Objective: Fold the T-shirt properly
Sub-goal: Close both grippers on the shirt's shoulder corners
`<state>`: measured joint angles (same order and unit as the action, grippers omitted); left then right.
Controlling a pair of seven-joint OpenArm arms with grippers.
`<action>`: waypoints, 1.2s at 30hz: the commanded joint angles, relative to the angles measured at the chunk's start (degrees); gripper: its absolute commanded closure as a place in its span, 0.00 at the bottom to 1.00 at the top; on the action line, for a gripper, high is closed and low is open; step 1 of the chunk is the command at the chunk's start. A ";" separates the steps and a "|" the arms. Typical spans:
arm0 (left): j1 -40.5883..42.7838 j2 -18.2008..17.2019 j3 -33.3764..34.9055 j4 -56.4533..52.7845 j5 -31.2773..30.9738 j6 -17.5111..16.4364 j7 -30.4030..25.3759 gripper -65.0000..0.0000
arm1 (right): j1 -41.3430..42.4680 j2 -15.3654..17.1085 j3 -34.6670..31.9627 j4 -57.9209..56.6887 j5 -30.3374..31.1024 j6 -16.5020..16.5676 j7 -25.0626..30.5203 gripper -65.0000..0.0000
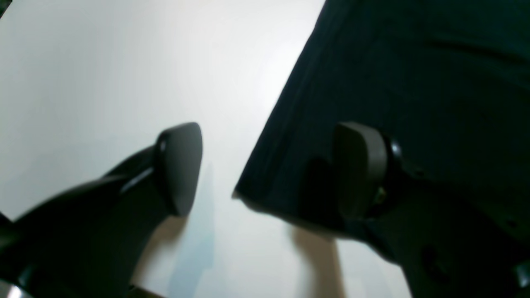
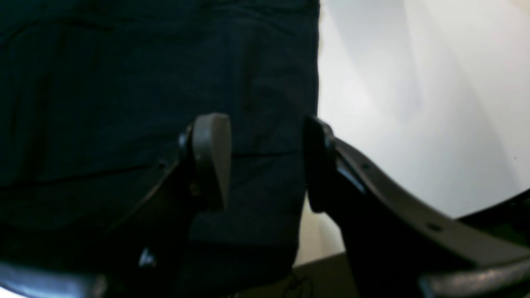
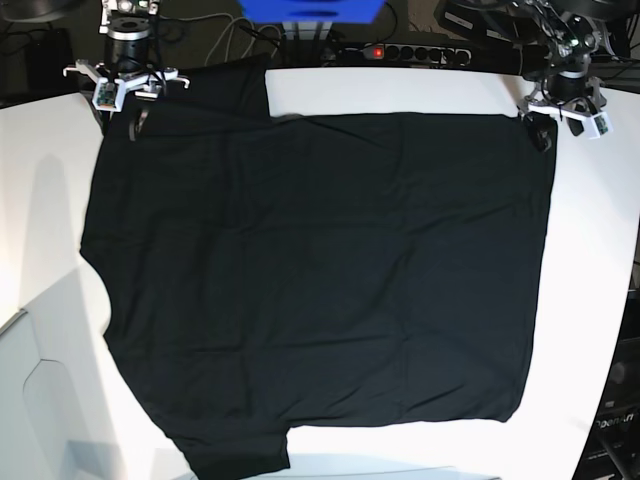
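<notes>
The black T-shirt [image 3: 320,280] lies spread flat on the white table [image 3: 40,200], plain side up; no print or tag shows. My left gripper [image 3: 543,128] is at the shirt's far right corner. In the left wrist view it [image 1: 269,169] is open, one finger [image 1: 360,165] over the shirt [image 1: 414,82] and the other [image 1: 180,169] over bare table. My right gripper [image 3: 133,118] is at the far left corner. In the right wrist view it [image 2: 265,163] is open, straddling the edge of the shirt [image 2: 124,82]. Neither holds cloth.
A power strip [image 3: 400,50] with a red light and a blue box [image 3: 310,10] sit behind the table's back edge. Cables and dark equipment [image 3: 610,420] stand off the right side. The table's front left edge steps down near the shirt's sleeve.
</notes>
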<state>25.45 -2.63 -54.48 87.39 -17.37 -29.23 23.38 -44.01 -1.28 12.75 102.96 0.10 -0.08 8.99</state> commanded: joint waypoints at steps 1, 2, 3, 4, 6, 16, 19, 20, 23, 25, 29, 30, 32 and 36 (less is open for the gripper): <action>0.44 -0.49 -0.25 0.82 -0.52 -0.44 -1.18 0.29 | -0.69 0.09 0.39 0.82 0.30 0.38 1.69 0.56; 0.53 -0.49 -0.25 0.82 -0.52 -0.44 -1.18 0.32 | -0.69 0.09 0.39 0.82 0.30 0.38 1.69 0.56; 0.61 -0.49 -0.25 0.82 -0.52 -0.44 -1.18 0.35 | -0.69 0.09 0.39 0.82 0.30 0.38 1.69 0.56; 0.79 -0.49 -0.25 0.82 -0.52 -0.52 -1.18 0.37 | -0.69 0.09 0.39 0.82 0.30 0.38 1.69 0.56; 0.97 -0.49 -0.25 0.82 -0.61 -0.52 -1.18 0.40 | -0.69 0.09 0.39 0.82 0.30 0.38 1.69 0.56; 1.05 -0.75 1.16 -5.33 -0.52 -0.52 -1.44 0.40 | -0.61 0.09 0.48 0.82 0.30 0.38 1.78 0.56; 1.05 -0.75 2.13 -5.24 -0.52 -0.52 -1.44 0.44 | -0.78 0.09 0.57 1.26 0.30 0.30 1.78 0.56; 1.05 -0.75 2.13 -5.07 -0.52 -0.61 -1.35 0.48 | -0.87 0.09 0.57 1.35 0.30 0.21 1.78 0.56; 1.05 -0.66 2.13 -5.15 -0.52 -1.58 -1.35 0.62 | -0.96 0.00 1.62 1.35 0.30 0.21 1.86 0.56; 1.05 -0.66 2.04 -5.42 -0.52 -4.13 -1.35 0.70 | -1.05 -0.44 2.94 1.35 0.30 0.21 1.86 0.56; 1.14 -0.75 1.78 -5.15 -0.44 -7.03 -1.09 0.88 | -0.87 -2.46 7.33 1.35 0.30 0.38 1.86 0.56; 1.14 -0.75 1.78 -5.07 -0.44 -7.03 -1.09 0.93 | -0.96 -2.46 7.77 1.35 0.30 0.47 1.86 0.56; 1.14 -0.75 1.78 -5.07 -0.44 -7.03 -1.09 1.00 | -1.22 -2.46 8.04 1.35 0.30 0.47 1.78 0.56; 1.14 -0.75 1.78 -4.98 -0.44 -6.94 -1.09 1.00 | -1.49 -2.63 7.95 0.30 0.30 0.56 1.34 0.56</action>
<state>25.87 -3.16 -52.75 82.08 -18.72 -35.81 20.29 -44.53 -3.97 20.47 102.65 0.10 -0.05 9.13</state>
